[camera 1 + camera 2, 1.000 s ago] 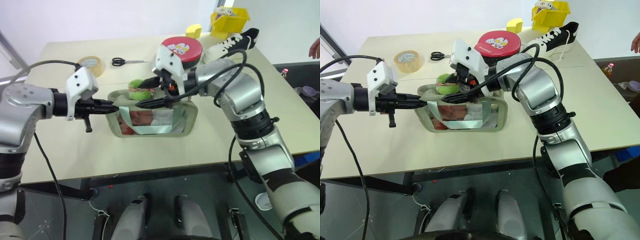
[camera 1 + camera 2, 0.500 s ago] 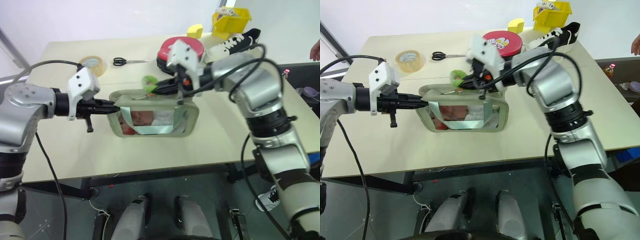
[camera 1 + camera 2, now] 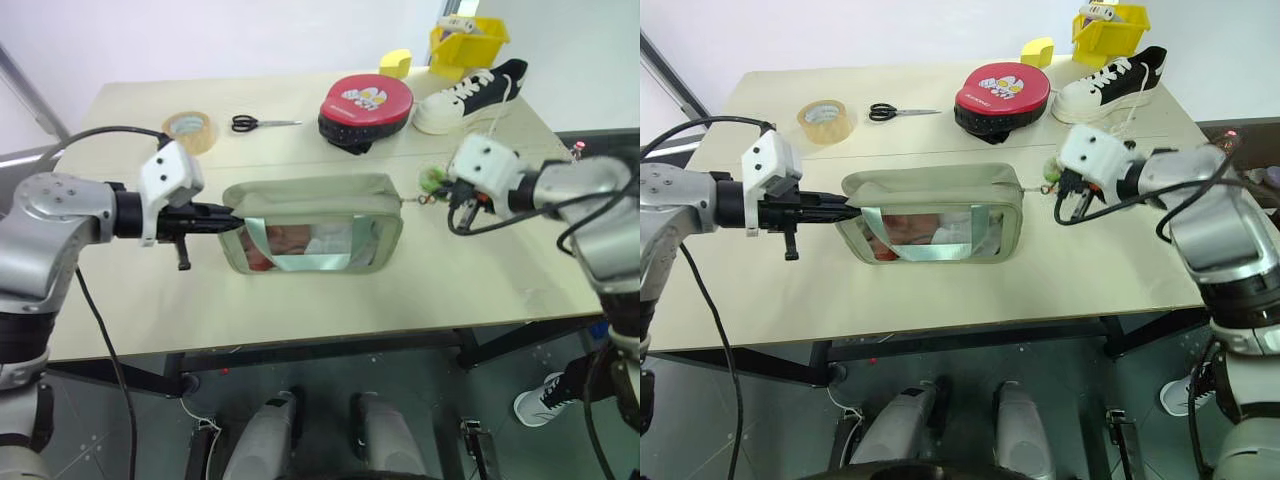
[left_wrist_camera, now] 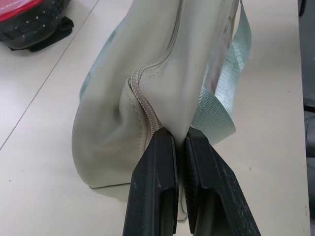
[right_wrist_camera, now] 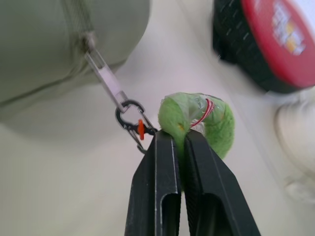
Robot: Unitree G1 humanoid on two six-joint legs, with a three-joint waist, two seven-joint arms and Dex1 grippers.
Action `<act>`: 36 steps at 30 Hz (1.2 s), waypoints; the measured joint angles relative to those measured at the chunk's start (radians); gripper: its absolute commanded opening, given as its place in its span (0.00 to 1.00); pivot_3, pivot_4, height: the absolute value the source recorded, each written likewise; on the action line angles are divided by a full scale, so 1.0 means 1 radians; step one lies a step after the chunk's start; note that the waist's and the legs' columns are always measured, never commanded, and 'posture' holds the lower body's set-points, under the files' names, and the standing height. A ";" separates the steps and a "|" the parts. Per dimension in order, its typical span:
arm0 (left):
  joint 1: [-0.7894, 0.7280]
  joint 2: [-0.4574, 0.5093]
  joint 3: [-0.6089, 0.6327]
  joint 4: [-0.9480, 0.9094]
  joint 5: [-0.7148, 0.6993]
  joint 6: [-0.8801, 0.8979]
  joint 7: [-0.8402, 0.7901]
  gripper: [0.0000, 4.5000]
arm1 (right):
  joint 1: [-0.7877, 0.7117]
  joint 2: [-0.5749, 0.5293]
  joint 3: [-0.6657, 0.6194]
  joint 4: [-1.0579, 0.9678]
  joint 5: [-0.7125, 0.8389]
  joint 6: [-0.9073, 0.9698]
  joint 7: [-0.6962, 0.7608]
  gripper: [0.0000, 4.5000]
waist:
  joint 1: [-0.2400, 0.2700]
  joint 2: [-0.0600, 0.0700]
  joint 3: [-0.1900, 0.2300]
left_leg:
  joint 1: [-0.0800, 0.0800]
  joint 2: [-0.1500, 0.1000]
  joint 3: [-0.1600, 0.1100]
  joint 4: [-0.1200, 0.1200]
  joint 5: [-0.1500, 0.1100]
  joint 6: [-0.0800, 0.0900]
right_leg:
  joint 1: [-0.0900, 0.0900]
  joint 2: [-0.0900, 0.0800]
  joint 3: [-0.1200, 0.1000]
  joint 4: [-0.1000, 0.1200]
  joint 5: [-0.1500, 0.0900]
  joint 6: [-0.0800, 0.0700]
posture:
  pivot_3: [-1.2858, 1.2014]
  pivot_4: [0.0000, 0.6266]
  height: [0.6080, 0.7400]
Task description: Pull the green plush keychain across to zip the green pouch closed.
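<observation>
Two grips share this job, and you can read each one's purpose from where it sits. On the left, your left gripper (image 3: 222,219) has its fingers pressed together on the fabric at the left end of the pouch (image 3: 312,200), right where the zip (image 4: 147,105) begins. That pinch serves as an anchor, so the bag does not slide along the table (image 3: 300,300) when the slider is drawn away from it.

Move right along the pouch and you see the zip lying flat and joined across the top, with the clear window facing you on the near side. Judging by that, the closing looks all but done.

At the right end, the metal pull tab (image 5: 106,78) stretches out from the pouch to a small black clip (image 5: 129,118), and the clip leads to the keychain (image 5: 197,120). Your right gripper (image 5: 178,140) pinches that green charm between its closed fingers. So the keychain sits in the hand itself, just beyond the right end of the pouch and clear of its fabric, with the tab and clip drawn in a line between them.

Farther off, the red case (image 3: 366,101) and shoe (image 3: 470,85) lie well apart from both hands.
</observation>
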 measured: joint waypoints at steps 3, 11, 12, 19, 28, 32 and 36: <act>0.000 0.000 0.000 -0.004 0.000 0.008 0.000 0.00 | 0.077 0.098 -0.011 -0.039 0.013 0.056 -0.055 0.01 | 0.000 -0.001 0.000 | 0.001 0.000 -0.001 0.000 0.000 0.000 | 0.001 0.000 0.000 0.000 0.000 0.000 | 0.52 0.24 1.00; 0.006 0.006 0.007 -0.014 0.000 0.032 0.003 0.00 | 0.123 0.451 -0.086 -0.058 0.128 0.267 -0.223 0.01 | -0.001 -0.001 -0.001 | 0.001 0.000 -0.002 0.000 0.000 0.000 | 0.001 0.001 -0.001 0.000 0.000 0.000 | 0.52 0.24 1.00; 0.006 0.006 0.008 -0.016 -0.001 0.033 0.003 0.00 | 0.120 0.449 -0.086 -0.057 0.129 0.274 -0.227 0.01 | -0.002 -0.001 -0.001 | 0.001 0.000 -0.002 0.000 0.000 0.000 | 0.001 0.001 -0.001 0.000 0.000 0.000 | 0.52 0.24 1.00; 0.011 -0.032 0.010 -0.016 0.009 0.015 0.054 0.26 | 0.075 0.311 -0.121 -0.031 0.179 0.270 -0.152 0.44 | 0.005 0.000 0.000 | 0.001 0.000 -0.002 0.001 0.000 0.000 | 0.002 0.000 -0.002 0.000 0.000 0.000 | 0.52 0.24 1.00; -0.108 0.026 0.060 0.176 -0.051 0.063 -0.016 0.98 | -0.119 -0.045 -0.250 0.012 0.352 0.233 0.189 1.00 | -0.009 0.000 0.002 | -0.001 0.001 -0.001 0.000 -0.001 0.002 | 0.000 0.001 -0.004 -0.002 0.000 0.001 | 0.52 0.24 1.00; -0.125 0.070 0.087 0.222 -0.073 0.071 -0.068 0.98 | -0.170 -0.018 -0.281 -0.086 0.524 0.355 0.228 1.00 | -0.025 0.000 0.002 | -0.001 0.002 -0.001 -0.001 -0.001 0.002 | 0.000 0.001 -0.003 -0.001 -0.001 0.001 | 0.52 0.24 1.00; -0.125 0.076 0.092 0.246 -0.064 0.068 -0.050 0.98 | -0.170 -0.004 -0.277 -0.114 0.555 0.389 0.180 1.00 | -0.023 0.000 0.002 | -0.003 0.000 -0.001 0.000 -0.001 0.002 | -0.001 -0.001 -0.002 -0.002 -0.001 0.001 | 0.52 0.24 1.00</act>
